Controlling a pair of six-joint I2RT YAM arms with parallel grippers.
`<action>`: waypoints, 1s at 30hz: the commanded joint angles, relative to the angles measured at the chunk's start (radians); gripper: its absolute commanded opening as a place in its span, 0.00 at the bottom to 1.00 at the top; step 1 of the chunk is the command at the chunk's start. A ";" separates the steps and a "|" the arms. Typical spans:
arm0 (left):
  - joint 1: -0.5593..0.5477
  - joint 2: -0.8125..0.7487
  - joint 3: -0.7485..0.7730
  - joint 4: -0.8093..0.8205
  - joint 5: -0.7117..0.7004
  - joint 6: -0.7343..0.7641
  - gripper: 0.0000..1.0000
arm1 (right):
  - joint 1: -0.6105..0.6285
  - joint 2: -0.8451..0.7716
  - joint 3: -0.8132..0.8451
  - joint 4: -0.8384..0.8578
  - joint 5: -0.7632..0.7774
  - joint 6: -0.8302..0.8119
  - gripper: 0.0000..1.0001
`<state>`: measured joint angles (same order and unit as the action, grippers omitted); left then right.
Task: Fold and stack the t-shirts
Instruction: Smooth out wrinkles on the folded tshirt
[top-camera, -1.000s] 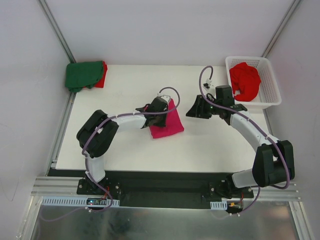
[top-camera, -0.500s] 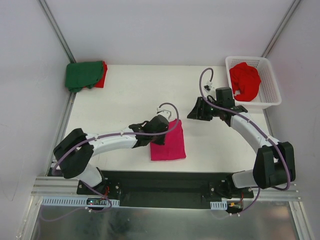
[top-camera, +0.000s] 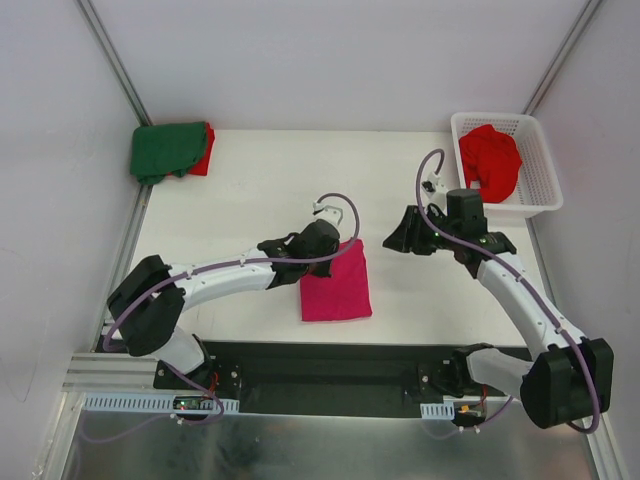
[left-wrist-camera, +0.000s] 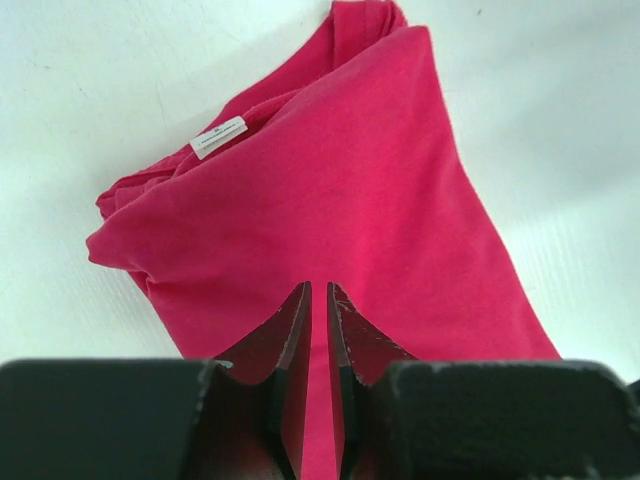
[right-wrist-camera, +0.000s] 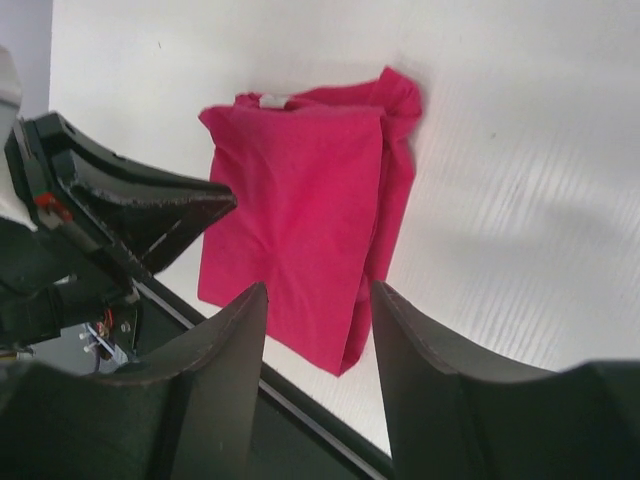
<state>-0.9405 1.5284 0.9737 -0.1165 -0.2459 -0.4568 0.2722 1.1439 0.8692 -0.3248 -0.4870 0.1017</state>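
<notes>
Tabletop (top-camera: 250, 200) ends at front just beside the folded magenta t-shirt (top-camera: 340, 290).

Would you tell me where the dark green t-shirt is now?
Top view: the dark green t-shirt lies at the table's far-left corner, over a red t-shirt.

Pink t-shirt (top-camera: 338, 290) dragged nearer, right arm (top-camera: 510, 285) hovering

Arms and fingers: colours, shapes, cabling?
Left arm and right arm: white links between bulky black joint housings, a purple cable looping along each. Left fingers black, slim, tapering to points; right fingers black, broad, curved.
</notes>
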 joint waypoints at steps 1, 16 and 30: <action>0.008 0.015 0.010 -0.003 -0.023 0.001 0.11 | 0.024 -0.087 -0.058 -0.045 -0.025 0.033 0.49; 0.098 0.142 0.000 0.103 0.089 0.024 0.00 | 0.373 -0.257 -0.232 -0.053 0.241 0.214 0.01; 0.206 0.305 0.046 0.207 0.244 0.023 0.00 | 0.714 -0.124 -0.365 0.087 0.643 0.444 0.01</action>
<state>-0.7570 1.7855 0.9962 0.0731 -0.0357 -0.4500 0.9520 0.9684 0.5053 -0.3099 -0.0074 0.4637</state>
